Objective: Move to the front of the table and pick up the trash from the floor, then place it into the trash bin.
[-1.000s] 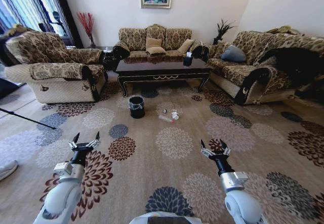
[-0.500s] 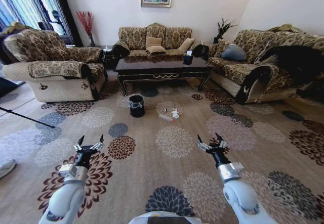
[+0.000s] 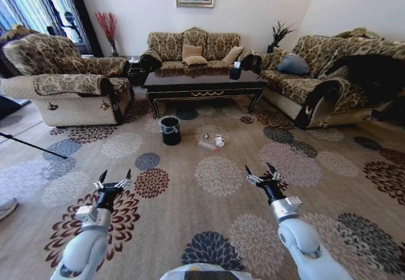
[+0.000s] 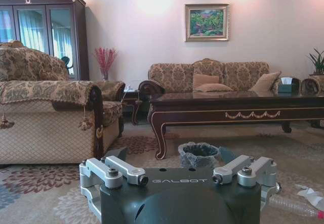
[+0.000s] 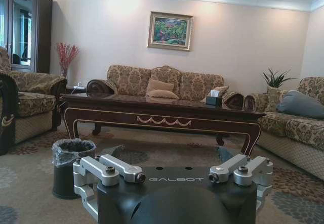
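Both grippers, left (image 3: 112, 182) and right (image 3: 262, 176), are held spread wide, low. The trash (image 3: 211, 143) should be neared slowly, stopping short of the bin (image 3: 169, 131).

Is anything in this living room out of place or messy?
Yes: litter lies on the floor before the table: a clear bottle on its side and a small white cup-like piece next to it, right of the trash bin, not in it. Both tools hang open, left tool, right tool.
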Robot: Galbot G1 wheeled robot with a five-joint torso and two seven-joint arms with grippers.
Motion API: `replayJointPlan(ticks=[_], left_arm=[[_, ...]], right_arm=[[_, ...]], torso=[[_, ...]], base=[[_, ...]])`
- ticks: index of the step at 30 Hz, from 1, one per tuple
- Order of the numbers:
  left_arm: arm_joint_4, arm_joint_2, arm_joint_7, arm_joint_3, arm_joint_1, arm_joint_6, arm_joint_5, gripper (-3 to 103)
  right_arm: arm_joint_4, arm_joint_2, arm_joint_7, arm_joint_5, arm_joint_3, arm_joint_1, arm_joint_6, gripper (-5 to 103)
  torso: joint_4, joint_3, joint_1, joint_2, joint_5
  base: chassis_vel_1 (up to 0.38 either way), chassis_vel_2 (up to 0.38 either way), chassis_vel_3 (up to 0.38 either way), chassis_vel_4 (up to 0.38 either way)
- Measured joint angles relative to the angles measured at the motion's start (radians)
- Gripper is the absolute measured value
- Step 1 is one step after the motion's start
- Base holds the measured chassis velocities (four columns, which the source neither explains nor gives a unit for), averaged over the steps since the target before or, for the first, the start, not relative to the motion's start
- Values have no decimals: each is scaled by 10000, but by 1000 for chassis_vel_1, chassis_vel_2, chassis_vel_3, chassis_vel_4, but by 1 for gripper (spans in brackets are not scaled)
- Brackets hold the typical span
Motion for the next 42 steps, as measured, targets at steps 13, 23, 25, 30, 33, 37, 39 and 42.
replayJointPlan(ticks=[13,23,25,30,33,37,39,42], left_arm=[[-36,-11,-105,-42,48,-41,-18,100],[-51,33,-176,-53,16,-88,-67,100],[-49,22,-175,-8,-5,-78,-53,100],[-50,12,-175,83,-68,-22,-30,100],[-29,11,-175,141,-107,-10,-3,100],[-16,-10,-175,182,-120,-8,40,100],[-48,-31,-169,120,-46,-32,70,100],[-126,-39,-113,-32,111,-117,53,100]], right_arm=[[205,248,-38,-240,178,-397,117,100],[185,395,-95,-421,298,-688,306,100],[183,392,-41,-349,228,-527,236,100],[97,234,54,-87,103,-218,73,100],[67,99,88,42,41,-66,-16,100],[52,-24,129,141,-12,93,-110,100],[76,-16,147,151,-2,83,-137,100],[195,90,144,78,92,-107,-129,100]], torso=[[2,-318,-180,-499,0],[1,-616,-319,-933,0],[2,-677,-342,-1019,0],[1,-826,-400,-1225,0],[-1,-894,-428,-1324,1],[2,-977,-464,-1444,0],[-1,-1056,-500,-1558,0],[0,-1112,-523,-1635,2]], base=[[0,0,0,0],[0,0,0,0],[0,0,0,0],[0,0,0,0],[0,0,0,0],[0,0,0,0],[0,0,0,0],[0,0,0,0]])
